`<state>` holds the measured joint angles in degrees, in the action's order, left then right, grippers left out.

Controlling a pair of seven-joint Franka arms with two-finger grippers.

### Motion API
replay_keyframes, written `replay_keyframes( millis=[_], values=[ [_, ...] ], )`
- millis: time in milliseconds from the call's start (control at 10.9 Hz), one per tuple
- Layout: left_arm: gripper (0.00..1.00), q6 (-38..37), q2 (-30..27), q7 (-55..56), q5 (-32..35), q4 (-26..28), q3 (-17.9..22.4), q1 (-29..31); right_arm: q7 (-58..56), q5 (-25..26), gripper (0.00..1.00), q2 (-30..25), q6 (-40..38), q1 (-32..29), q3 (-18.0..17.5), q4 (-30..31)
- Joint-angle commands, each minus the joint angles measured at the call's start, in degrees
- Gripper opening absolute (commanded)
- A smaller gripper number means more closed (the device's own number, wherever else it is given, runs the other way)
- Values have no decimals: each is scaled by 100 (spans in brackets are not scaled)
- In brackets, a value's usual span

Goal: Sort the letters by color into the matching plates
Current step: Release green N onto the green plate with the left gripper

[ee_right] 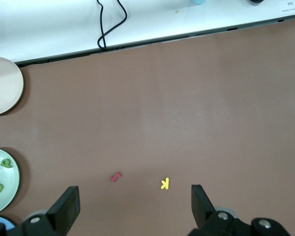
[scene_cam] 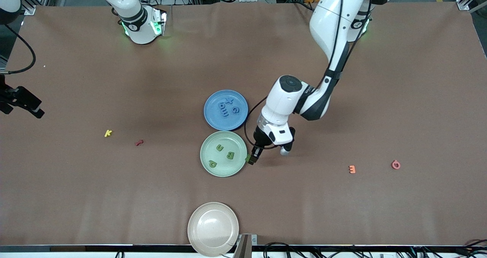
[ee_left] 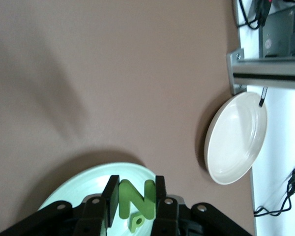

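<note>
My left gripper (scene_cam: 253,158) is shut on a green letter N (scene_cam: 249,159) and holds it just over the rim of the pale green plate (scene_cam: 207,144), on the side toward the left arm's end of the table. In the left wrist view the N (ee_left: 136,198) sits between the fingers (ee_left: 111,193) above the green plate (ee_left: 83,184). Three green letters (scene_cam: 230,155) lie in that plate. The blue plate (scene_cam: 213,115), farther from the front camera, holds several blue letters (scene_cam: 228,107). My right gripper (ee_right: 135,206) is open and empty, moving high over the right arm's end of the table (scene_cam: 32,107).
A beige plate (scene_cam: 198,231) sits at the table's front edge. A yellow K (scene_cam: 108,133) and a red letter (scene_cam: 139,142) lie toward the right arm's end. An orange letter (scene_cam: 352,169) and a pink letter (scene_cam: 395,164) lie toward the left arm's end.
</note>
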<state>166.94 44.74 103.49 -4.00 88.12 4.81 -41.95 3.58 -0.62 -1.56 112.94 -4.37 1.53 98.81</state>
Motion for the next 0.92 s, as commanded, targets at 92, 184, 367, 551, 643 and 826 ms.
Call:
replay_keyframes(
  millis=[92, 184, 367, 551, 643, 826],
  values=[
    [0, 67, 289, 163, -92, -313, 327, -445, -130, 211, 100, -29, -509, -143, -29, -177],
    [0, 67, 334, 163, -92, -383, 327, -472, -130, 255, 100, 15, -745, -143, -30, -352],
    [0, 50, 430, 337, -92, -532, 388, -620, -121, 238, 100, 121, -1229, -134, -30, -739],
    [53, 41, 431, 391, -92, -533, 450, -709, -121, 220, 100, 112, -1362, -134, -38, -785],
    [100, 23, 405, 374, -31, -498, 477, -761, -130, 220, 100, 103, -1363, -134, -38, -776],
    [100, -108, 334, 330, 127, -393, 582, -745, -112, 212, 100, 95, -1389, -134, -30, -767]
  ],
)
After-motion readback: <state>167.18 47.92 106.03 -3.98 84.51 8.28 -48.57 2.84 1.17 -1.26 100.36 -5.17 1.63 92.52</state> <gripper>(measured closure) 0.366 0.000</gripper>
